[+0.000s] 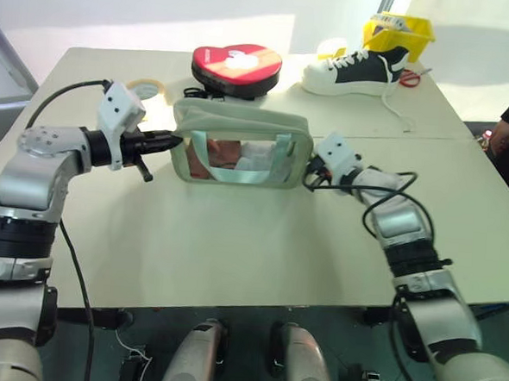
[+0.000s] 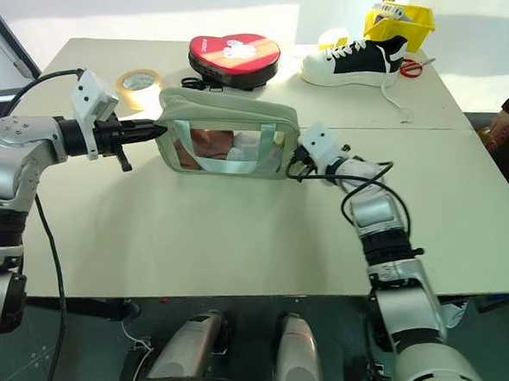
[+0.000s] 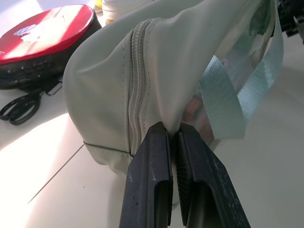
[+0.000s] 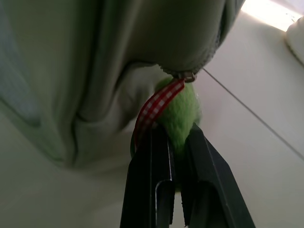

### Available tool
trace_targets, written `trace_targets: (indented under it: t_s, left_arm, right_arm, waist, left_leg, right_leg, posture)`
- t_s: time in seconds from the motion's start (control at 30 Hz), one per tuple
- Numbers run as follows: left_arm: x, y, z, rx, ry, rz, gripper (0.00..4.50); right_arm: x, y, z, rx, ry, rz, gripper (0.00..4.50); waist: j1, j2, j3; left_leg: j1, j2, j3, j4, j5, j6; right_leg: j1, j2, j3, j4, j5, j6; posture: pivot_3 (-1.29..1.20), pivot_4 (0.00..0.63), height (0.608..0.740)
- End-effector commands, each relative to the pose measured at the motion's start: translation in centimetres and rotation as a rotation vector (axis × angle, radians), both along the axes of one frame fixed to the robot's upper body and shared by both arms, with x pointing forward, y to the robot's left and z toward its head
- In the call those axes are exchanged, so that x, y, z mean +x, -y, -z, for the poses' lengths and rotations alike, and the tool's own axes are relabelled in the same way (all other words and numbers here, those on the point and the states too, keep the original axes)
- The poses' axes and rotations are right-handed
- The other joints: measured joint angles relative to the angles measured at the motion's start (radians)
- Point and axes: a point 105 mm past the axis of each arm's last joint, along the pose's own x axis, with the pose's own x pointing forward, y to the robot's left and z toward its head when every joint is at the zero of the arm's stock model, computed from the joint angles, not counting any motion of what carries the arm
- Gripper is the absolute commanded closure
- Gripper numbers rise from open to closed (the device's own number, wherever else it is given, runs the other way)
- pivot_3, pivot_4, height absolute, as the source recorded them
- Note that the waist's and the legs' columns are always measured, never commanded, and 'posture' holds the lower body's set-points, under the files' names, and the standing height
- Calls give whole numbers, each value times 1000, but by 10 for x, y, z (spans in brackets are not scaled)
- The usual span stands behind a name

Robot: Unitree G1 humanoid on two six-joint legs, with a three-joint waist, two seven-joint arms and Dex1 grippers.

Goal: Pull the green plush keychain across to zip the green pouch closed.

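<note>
The green pouch (image 1: 240, 146) lies near the middle of the tabletop (image 1: 233, 250), its long axis running between the two hands. The left hand (image 3: 174, 135) is clamped on the pouch's fabric at one end; the right hand (image 4: 175, 137), at the opposite end, is pinched on the green plush keychain (image 4: 183, 111). Any further pull, I judge, should run along that axis away from the left hand.

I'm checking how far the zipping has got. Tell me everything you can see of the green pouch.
The green pouch is a pale sage, boxy soft bag with a clear front window, a light teal strap and reddish contents showing through. It lies on the table. The left claw pinches one end beside the zipper seam; the right claw grips the green plush keychain at the other end.
</note>
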Motion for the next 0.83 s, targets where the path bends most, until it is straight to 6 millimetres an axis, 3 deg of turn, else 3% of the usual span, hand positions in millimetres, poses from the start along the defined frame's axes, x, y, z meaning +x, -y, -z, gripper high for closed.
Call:
trace_targets:
  t_s: [0.03, 0.13, 0.23, 0.33, 0.47, 0.57, 0.67, 0.83]
  left_arm:
    - [-1, -1, -16, 6, 53, -5, 4500]
    - [-1, -4, -17, 9, 57, -12, 4500]
    - [-2, -6, -16, 10, 58, -18, 4500]
    - [-3, -10, -22, -13, 58, -18, 3431]
    - [-5, -25, -39, -33, 64, -41, 1451]
    - [-11, -35, -51, -54, 52, -39, 30]
    - [-15, -44, -55, -43, 29, -59, 30]
    - [-25, -53, -66, -78, 32, -64, 30]
  right_arm:
    - [1, -10, -5, 76, -26, -3, 4434]
    - [3, -5, -16, 108, -27, -3, 4434]
    - [4, 14, -40, 121, -9, -13, 3434]
    - [-2, 34, -71, 81, 18, -64, 1915]
    - [-22, 47, -111, 0, 30, -194, 0]
    - [-45, 37, -136, 20, 14, -344, 0]
    - [-76, 18, -152, 32, -16, -527, 0]
    - [-96, 0, -164, 34, 8, -603, 0]
  waist:
    - [0, 0, 0]
    - [0, 0, 0]
    - [0, 0, 0]
    - [3, 1, 0]
    - [1, 1, 1]
    - [-4, 1, 1]
    - [-3, 1, 1]
    - [2, 1, 1]
  left_leg:
    - [0, 0, 0, 0, 0, 0]
    - [0, 0, 0, 0, 0, 0]
    - [0, 0, 0, 0, 0, 0]
    - [0, 0, 0, 0, 0, 0]
    - [-1, 0, 0, 0, 0, 1]
    - [-1, 1, 0, -1, -1, 1]
    - [-1, 2, 0, -1, -1, 1]
    - [-1, 2, 0, 0, -1, 0]
  right_leg:
    - [0, 0, 0, 0, 0, 0]
    - [0, 0, 0, 0, 0, 0]
    - [0, 0, 0, 0, 0, 0]
    - [0, 0, 0, 0, 0, 0]
    - [-1, 0, -1, -1, 0, 0]
    - [-1, 0, -1, -1, 0, 0]
    - [-1, -1, -1, -2, 0, 0]
    - [-1, -2, -1, -3, 0, 0]
  posture:
    - [0, 150, 740]
    - [0, 150, 740]
    - [0, 150, 740]
    - [0, 150, 740]
    - [0, 150, 740]
    - [0, 150, 740]
    - [0, 150, 740]
    - [0, 150, 740]
